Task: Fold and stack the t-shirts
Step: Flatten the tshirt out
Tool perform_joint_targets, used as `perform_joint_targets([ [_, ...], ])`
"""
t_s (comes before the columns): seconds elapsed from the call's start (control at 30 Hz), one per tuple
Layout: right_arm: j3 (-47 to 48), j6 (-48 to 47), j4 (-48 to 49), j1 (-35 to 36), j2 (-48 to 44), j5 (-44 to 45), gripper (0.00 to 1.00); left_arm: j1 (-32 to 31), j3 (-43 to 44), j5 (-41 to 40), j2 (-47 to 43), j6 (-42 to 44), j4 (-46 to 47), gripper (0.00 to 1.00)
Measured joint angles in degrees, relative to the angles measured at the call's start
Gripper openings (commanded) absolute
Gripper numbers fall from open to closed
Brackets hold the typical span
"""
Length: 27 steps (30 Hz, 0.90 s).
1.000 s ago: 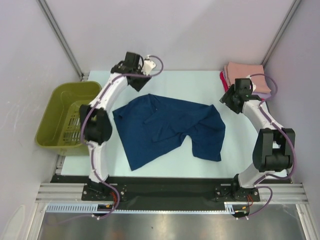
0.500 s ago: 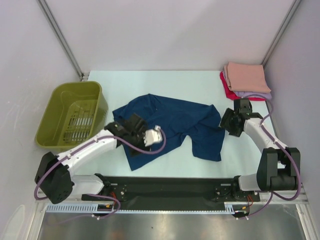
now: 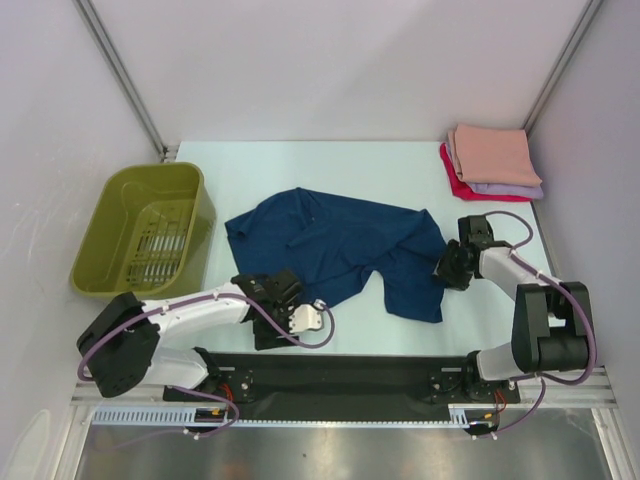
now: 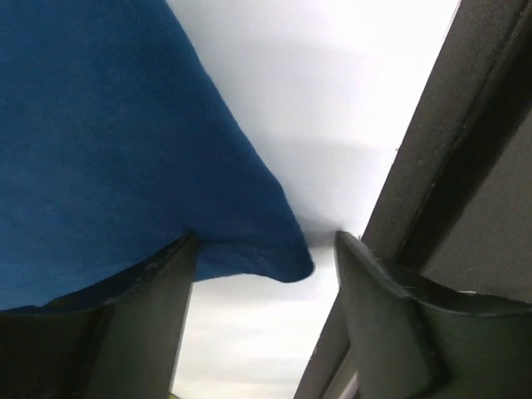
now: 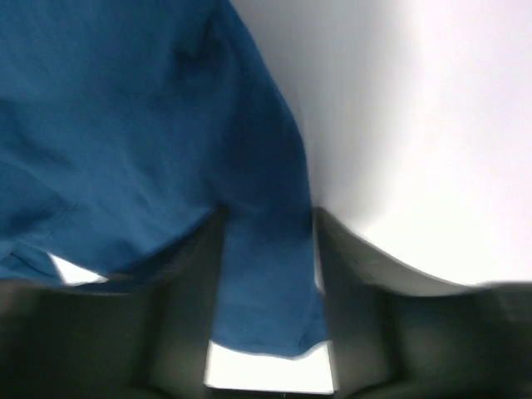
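I see the navy t-shirt lying crumpled mid-table. My left gripper stands spread with the shirt's near corner between its fingers, and my right gripper stands spread over the right edge. The folded t-shirts are stacked at the far right corner.

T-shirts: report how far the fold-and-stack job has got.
Done: the peach t-shirt, lavender t-shirt and red t-shirt lie folded in one stack at the far right corner of the table. In hand: the navy t-shirt lies rumpled and unfolded; the left gripper, open, straddles its near corner, and the right gripper, open, straddles its right edge. Left: grip, fold the navy one, add it to the stack.
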Motion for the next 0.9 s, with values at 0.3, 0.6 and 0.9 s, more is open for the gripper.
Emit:
perform_joint_targets([
  [0.3, 0.9, 0.2, -0.9, -1.0, -0.6, -1.3, 0.00, 1.2, 0.1, -4.2, -0.3, 0.3, 2.1, 0.00],
  [0.6, 36.9, -2.6, -17.5, -4.3, -16.9, -3.8, 0.00, 21.7, 32.2, -7.6, -10.2, 5.6, -8.8, 0.00],
  [0.9, 71.9, -4.8, -25.4, -4.8, -20.7, -5.3, 0.00, 26.1, 65.6, -13.3, -14.4, 8.6, -14.6, 0.00],
])
